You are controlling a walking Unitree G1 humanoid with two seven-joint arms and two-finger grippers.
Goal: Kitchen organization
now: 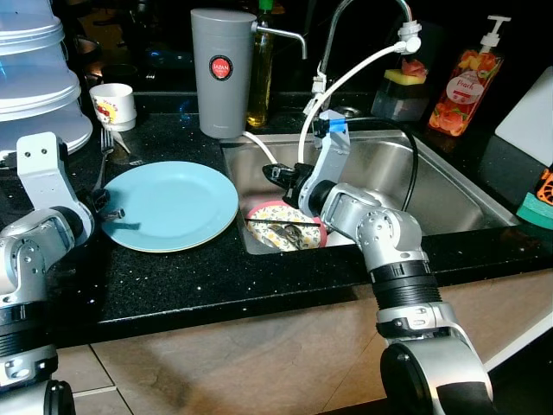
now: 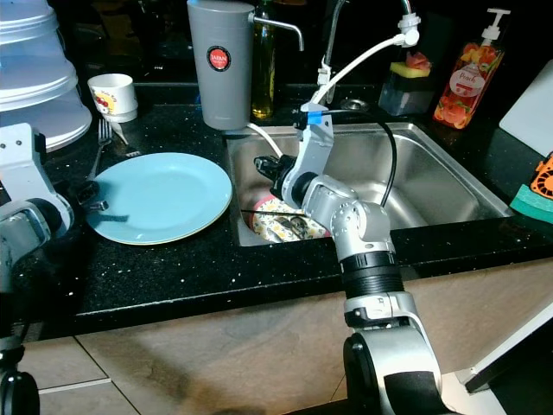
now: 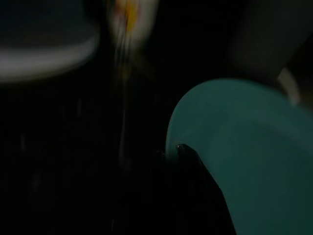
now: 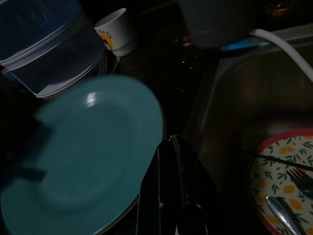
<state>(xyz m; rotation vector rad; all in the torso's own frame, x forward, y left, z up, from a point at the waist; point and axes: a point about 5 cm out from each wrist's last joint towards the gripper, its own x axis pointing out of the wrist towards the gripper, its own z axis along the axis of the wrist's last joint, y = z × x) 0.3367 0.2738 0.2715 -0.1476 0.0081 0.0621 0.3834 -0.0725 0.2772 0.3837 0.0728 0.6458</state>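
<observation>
Right gripper (image 1: pixel 275 173) sits mid-frame in the head views, poking over the left wall of the sink (image 1: pixel 449 203); in its wrist view we read the two black fingers (image 4: pixel 168 181) as pressed together with nothing between them. Left gripper (image 1: pixel 111 207) is at the left edge of the blue plate (image 1: pixel 173 206) on the dark counter (image 1: pixel 216 285); we cannot tell whether its fingers are spread or closed, since the wrist view is dark and blurred. What matters for the next move: the blue plate lies to the frame-left of the right gripper, flat on the counter, with its near rim just beside the sink edge, while the patterned plate (image 1: pixel 281 226) with cutlery (image 4: pixel 288 196) on it lies below and slightly frame-right of that gripper, down in the sink. Left gripper is already touching or just beside the blue plate's left rim, so we judge the left arm is nearer for that plate and the right arm nearer for the sink dish. White cup (image 1: pixel 114 105) stands upper left, well apart from both.
</observation>
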